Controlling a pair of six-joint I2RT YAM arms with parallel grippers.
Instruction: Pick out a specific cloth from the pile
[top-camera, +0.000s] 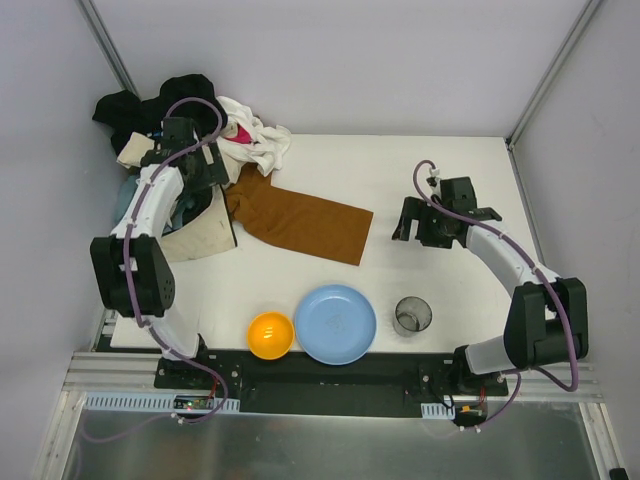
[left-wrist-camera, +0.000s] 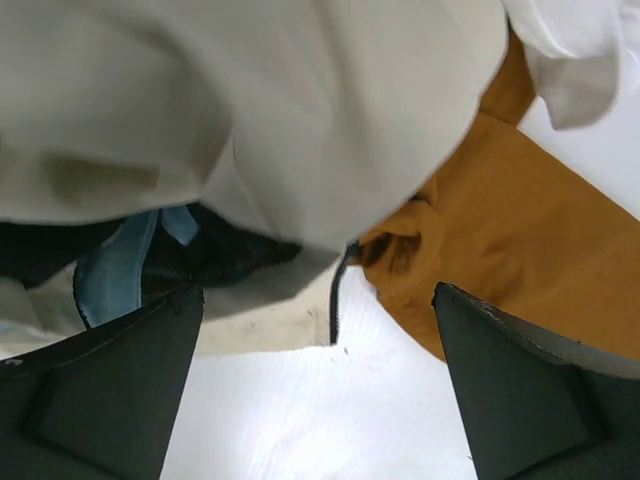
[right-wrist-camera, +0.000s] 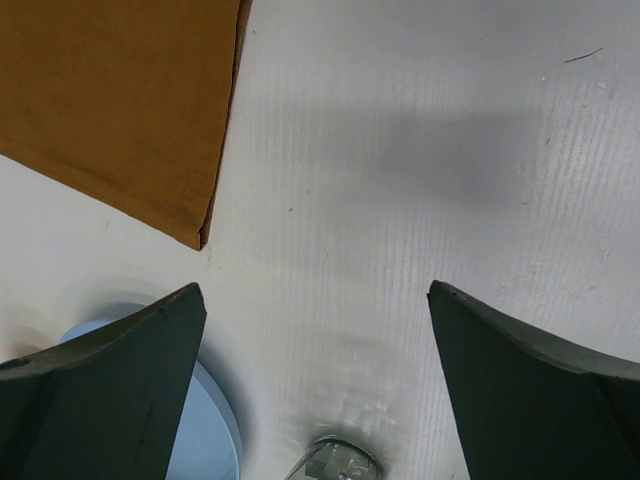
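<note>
Stretching across the worktop (top-camera: 350, 170) from the pile (top-camera: 255, 145) at ten o'clock, the limp, light brown cloth (top-camera: 300, 225) seems best pinched at its bunched end near the wide-open, empty left hand (left-wrist-camera: 315, 292); right hand (right-wrist-camera: 315, 288) likewise.

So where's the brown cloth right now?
In the top view the cloth lies flat on the table, left of centre, with one end at the pile beside the left hand and the other near the plate.
</note>
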